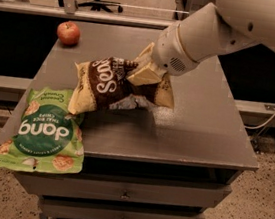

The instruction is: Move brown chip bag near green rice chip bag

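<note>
Item: my cream gripper [149,78], over mid grey tabletop [199,135], pinches the crinkly brown-and-cream chip bag [105,84] aloft, I judge for a drag-free carry, near the flat bright-green rice chip bag [43,132].

The scene is dim and warm-toned, lit from overhead. The brightest parts are the white arm [249,25] at 1 o'clock and the floor at 12 o'clock. The gripper [147,75], just above centre and clamped on the brown chip bag [105,84], casts a soft shadow with it onto the table [199,140]. A pale speckled sheen lies at the bag's 5 o'clock. The green rice chip bag [43,134] at 8 o'clock is evenly lit.
</note>
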`<state>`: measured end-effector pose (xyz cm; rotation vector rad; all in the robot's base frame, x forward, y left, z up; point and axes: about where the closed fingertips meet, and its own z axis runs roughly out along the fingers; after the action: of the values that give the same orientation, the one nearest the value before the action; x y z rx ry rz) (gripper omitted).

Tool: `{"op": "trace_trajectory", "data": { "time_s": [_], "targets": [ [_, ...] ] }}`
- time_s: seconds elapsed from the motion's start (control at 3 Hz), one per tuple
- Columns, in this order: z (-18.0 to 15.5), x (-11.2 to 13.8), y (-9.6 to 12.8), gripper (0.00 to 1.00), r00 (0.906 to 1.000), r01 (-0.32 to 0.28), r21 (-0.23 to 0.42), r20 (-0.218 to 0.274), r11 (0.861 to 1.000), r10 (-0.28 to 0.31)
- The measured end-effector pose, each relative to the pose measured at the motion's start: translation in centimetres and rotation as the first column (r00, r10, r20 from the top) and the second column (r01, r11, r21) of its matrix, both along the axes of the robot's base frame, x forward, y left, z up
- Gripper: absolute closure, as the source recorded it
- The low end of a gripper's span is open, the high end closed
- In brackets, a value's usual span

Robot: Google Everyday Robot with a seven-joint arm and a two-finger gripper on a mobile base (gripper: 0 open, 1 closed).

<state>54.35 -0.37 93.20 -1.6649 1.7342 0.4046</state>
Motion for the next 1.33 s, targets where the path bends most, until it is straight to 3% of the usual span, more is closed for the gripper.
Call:
{"op": "trace_trajectory", "data": {
  "time_s": [0.33, 1.33],
  "targets": [
    [-1.0, -0.5, 1.4, 0.88, 0.9996, -0.025, 0.014, -0.014, 1.0, 0.025],
    [-3.1, -1.2, 3.9, 0.17, 0.9946, -0.088, 0.03, -0.052, 0.996, 0.09]
  ]
}}
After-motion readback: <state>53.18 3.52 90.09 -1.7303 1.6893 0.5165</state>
